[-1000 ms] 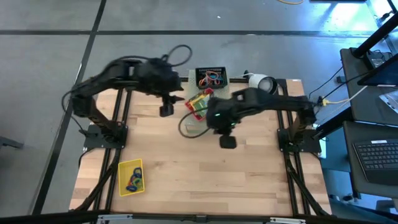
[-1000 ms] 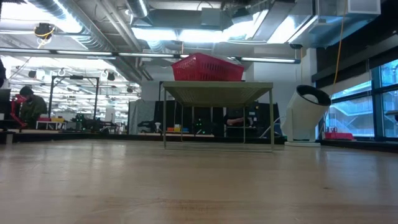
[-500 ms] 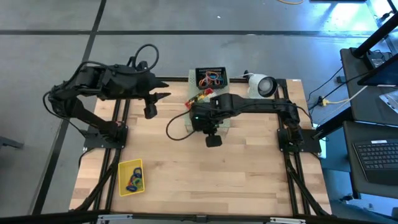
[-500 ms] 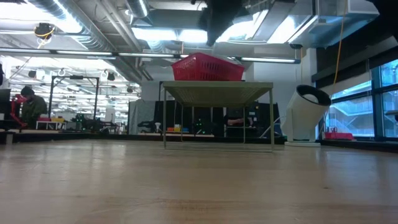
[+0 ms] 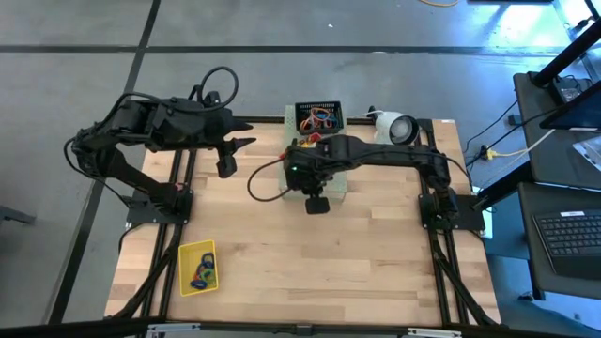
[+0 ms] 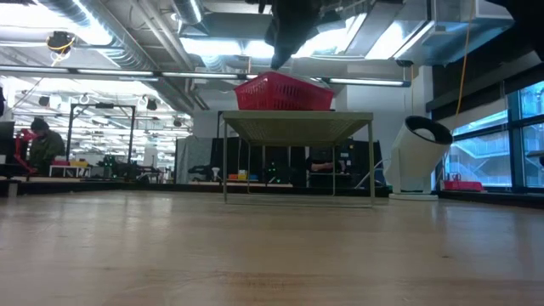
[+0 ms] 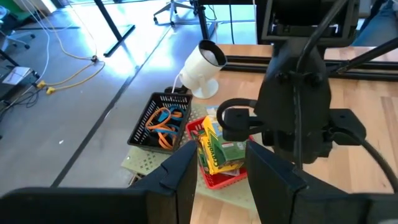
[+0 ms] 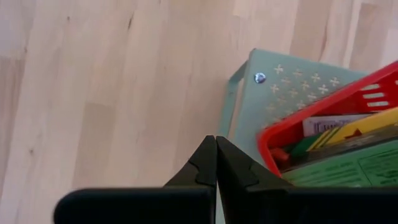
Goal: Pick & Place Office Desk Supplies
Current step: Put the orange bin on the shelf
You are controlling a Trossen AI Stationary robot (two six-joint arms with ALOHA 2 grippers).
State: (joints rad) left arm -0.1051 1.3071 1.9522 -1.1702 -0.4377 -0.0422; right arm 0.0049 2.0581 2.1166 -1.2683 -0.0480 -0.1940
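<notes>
Over the far middle of the table: the right gripper (image 8: 216, 163) hangs with its two dark fingers pressed tip to tip, clenched on nothing, above bare wood just beside the corner of the pale green perforated metal box (image 8: 283, 87).
Right arm: reaches in from the table's right side across the high view, its wrist covering most of the pale green perforated metal box (image 5: 344, 182).
Left gripper (image 7: 219, 163): held off the table's far left corner, fingers parted with a clear gap and nothing between them, pointing toward the supplies.
Yellow-and-green card boxes (image 7: 221, 147): stacked in a red plastic slotted basket (image 7: 211, 177), which sits on the pale green box; the basket's red rim (image 8: 323, 118) and the boxes (image 8: 348, 149) show in the right wrist view too.
Rubber bands: orange and blue loops (image 7: 165, 119) lie tangled in a black wire-mesh basket (image 7: 144, 127) at the table's far edge, just beside the red one.
White round desk fan (image 7: 204, 62): stands at the far edge, right of the black basket (image 5: 320, 116).
Yellow square tray (image 5: 197, 268): near the table's front left corner, well apart from both arms, with small blue and red pieces inside.
Light wooden table (image 5: 376, 253): bare between the tray and the baskets.
</notes>
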